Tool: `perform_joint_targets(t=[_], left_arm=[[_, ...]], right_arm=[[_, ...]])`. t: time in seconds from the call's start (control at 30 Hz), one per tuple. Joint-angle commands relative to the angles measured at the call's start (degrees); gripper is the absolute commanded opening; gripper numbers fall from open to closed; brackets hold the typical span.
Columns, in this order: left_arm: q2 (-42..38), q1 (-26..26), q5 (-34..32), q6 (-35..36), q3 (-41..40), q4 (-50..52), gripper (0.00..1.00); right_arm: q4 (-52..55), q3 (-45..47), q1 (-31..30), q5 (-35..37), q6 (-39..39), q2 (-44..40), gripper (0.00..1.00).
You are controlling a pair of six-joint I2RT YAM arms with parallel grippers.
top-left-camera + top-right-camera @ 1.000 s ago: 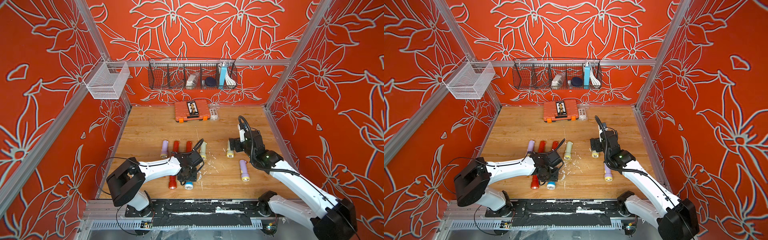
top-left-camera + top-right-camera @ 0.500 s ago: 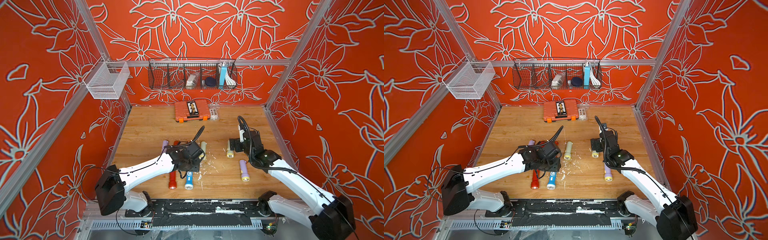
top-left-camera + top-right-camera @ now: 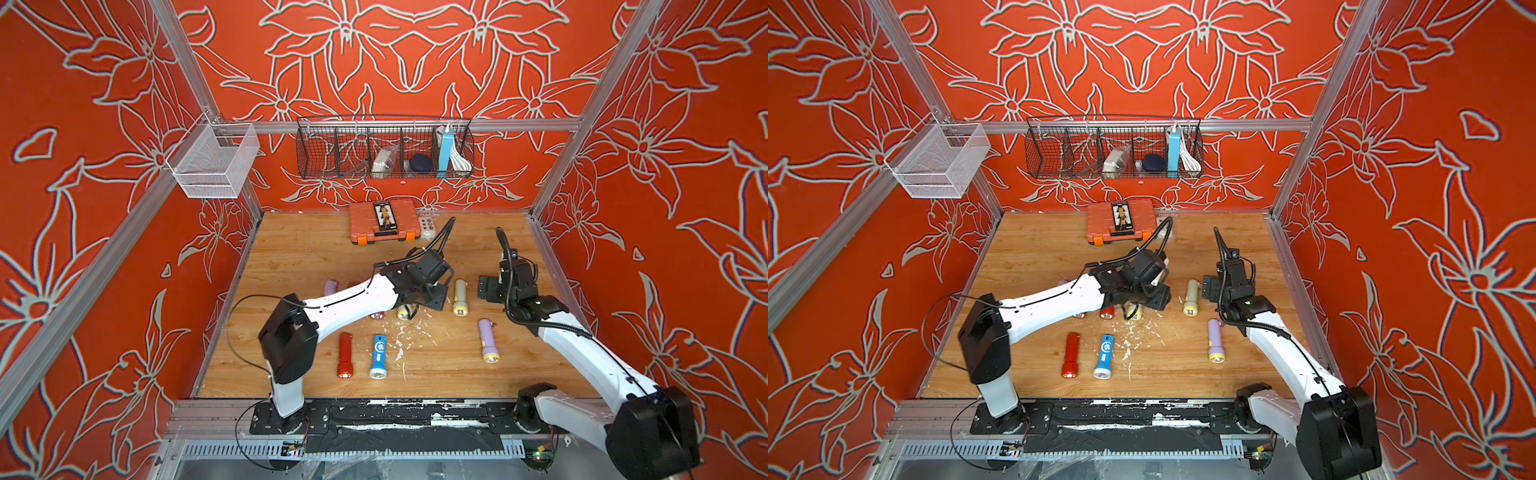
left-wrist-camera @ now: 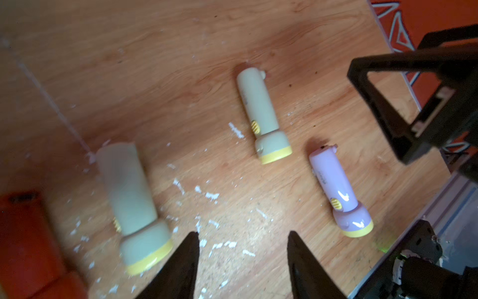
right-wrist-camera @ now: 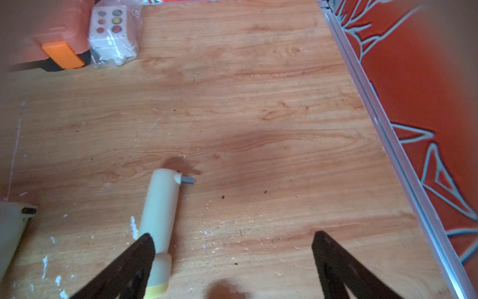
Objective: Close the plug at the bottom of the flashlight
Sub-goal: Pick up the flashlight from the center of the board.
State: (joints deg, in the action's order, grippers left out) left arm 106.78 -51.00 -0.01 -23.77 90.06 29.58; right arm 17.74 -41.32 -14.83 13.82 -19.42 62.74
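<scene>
Cream flashlight with plug sticking out, right end effector spread wide, left end effector parted, empty.

Eight flashlights, two wire baskets, one orange case, one bagged box

Glossy lilac flashlight, wood-grain tabletop
</scene>
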Motion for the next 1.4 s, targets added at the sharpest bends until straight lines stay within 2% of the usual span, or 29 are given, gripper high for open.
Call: perform_joint_targets(t=[0.0,0.17,0.37,0.4,0.43,0.53,1.13,1.37], left_arm=[[5.7,-0.2,4.4,3.8,6.2,1.4,0.55],[15.5,-0.1,4.3,4.2,17.8,5.7,0.55],[29.3,-0.1,1.9,5.6,36.9,17.6,0.56],[31.2,-0.2,1.5,5.8,39.8,19.2,0.58],[32.9,-0.2,0.9,5.9,42.2,20.6,0.72],[36.5,-0.2,-1.5,6.1,47.4,23.5,0.73],[45.7,-1.5,-1.5,4.4,53.7,23.6,0.69],[48.1,-1.6,-2.7,5.4,55.6,26.0,0.57]], right_arm=[[1.4,-1.3,2.9,-2.1,-1.9,-0.1,0.98],[0.0,0.4,7.1,-5.0,-3.5,-1.9,0.98],[-1.9,2.7,8.3,-8.6,-4.3,-3.9,0.98],[-2.5,3.1,8.3,-9.6,-4.3,-4.3,0.98],[-3.1,3.4,8.3,-10.8,-4.3,-4.6,0.98],[-3.3,3.7,8.3,-12.3,-4.2,-5.1,0.98],[-3.4,4.5,8.2,-11.7,-4.1,-6.6,0.98],[-3.2,4.5,7.9,-10.8,-4.1,-7.4,0.98]])
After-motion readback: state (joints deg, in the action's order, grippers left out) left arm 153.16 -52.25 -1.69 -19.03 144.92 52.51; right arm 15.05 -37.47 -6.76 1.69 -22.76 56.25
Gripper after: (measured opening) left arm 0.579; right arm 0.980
